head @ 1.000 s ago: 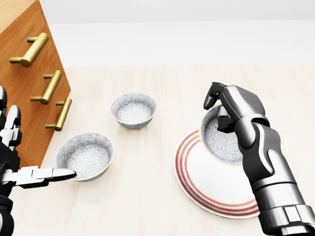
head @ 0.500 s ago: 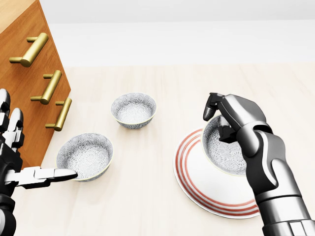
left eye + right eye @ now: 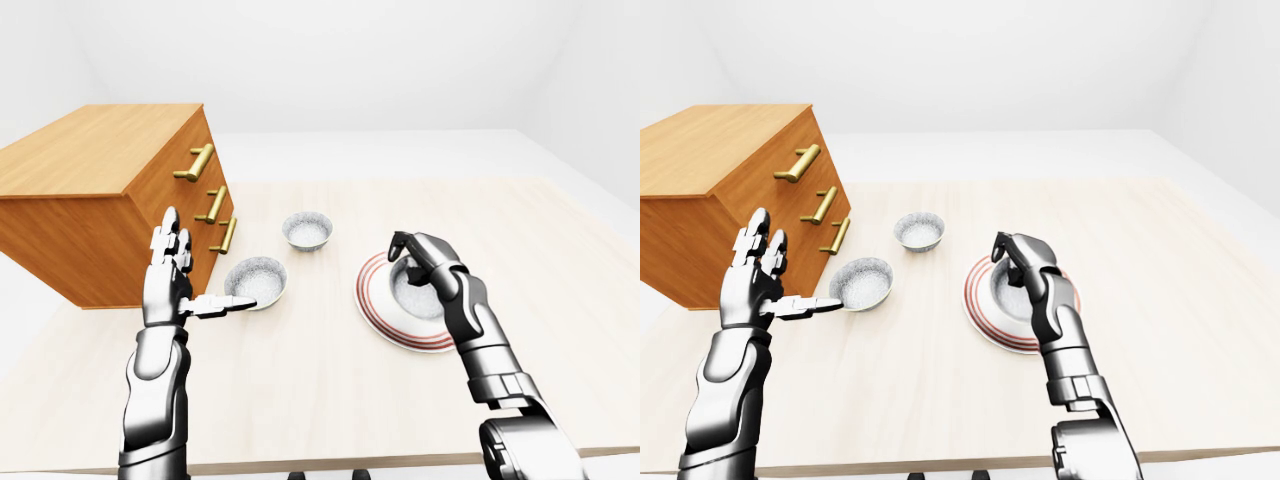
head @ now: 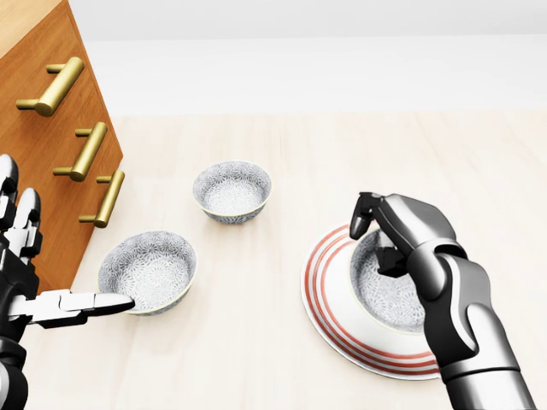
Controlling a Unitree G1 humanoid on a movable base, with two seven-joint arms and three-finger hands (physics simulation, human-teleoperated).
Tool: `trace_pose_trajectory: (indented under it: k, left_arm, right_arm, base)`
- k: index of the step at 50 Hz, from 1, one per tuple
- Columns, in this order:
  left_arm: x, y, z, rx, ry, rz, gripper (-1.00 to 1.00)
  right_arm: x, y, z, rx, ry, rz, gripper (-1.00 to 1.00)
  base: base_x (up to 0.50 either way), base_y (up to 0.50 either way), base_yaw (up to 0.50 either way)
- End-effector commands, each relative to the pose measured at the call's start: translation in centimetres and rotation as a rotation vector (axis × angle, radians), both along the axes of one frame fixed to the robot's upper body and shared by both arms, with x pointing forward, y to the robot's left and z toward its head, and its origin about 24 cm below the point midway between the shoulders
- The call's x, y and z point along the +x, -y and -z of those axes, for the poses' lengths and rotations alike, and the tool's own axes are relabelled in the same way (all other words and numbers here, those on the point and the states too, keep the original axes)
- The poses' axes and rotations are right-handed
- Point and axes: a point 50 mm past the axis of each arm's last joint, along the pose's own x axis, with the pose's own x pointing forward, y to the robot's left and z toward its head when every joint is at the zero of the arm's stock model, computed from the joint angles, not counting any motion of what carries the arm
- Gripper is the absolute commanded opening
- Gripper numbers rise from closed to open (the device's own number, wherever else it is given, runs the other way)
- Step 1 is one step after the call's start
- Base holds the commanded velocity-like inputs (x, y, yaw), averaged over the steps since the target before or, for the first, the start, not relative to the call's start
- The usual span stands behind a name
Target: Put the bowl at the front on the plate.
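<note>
Dropped since a second ago: head view, 4 o'clock, my right hand (image 4: 408,229) has lowered the grey patterned ceramic bowl (image 4: 386,297) over the red-ringed white plate (image 4: 323,318), fingers pinching its rim. Left-eye view, 9 o'clock: left hand (image 3: 170,278) spread wide, beside a second patterned bowl (image 3: 256,280). Right-eye view: bowl looks tilted, contact unclear. Placing step; next I'd settle it, release, lift clear.

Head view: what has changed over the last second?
The right hand, still pinching the rim of the patterned grey bowl, has moved down the view, bringing the bowl low over the middle of the white red-ringed plate; whether it rests there is unclear. Nothing was let go. The open left hand, the two other grey bowls and the wooden drawer chest stayed put.
</note>
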Motion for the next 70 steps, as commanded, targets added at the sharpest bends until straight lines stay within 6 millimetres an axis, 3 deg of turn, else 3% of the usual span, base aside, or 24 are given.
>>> trace_pose_trajectory:
  k: [1,36,70]
  left_arm:
    - [0.0,0.0,0.0,0.001,0.0,-0.001,0.99]
    - [0.1,0.0,0.0,0.0,-0.002,0.0,0.99]
    - [0.0,0.0,0.0,0.002,0.0,0.002,0.99]
  right_arm:
    - [-0.2,-0.1,1.3,0.027,-0.028,0.011,-1.0]
    - [-0.1,-1.0,2.8,0.049,-0.067,0.009,-1.0]
    - [1.1,-0.9,2.8,0.072,-0.062,0.042,-1.0]
  base:
    - [0.0,0.0,0.0]
    - [0.0,0.0,0.0]
    - [0.0,0.0,0.0]
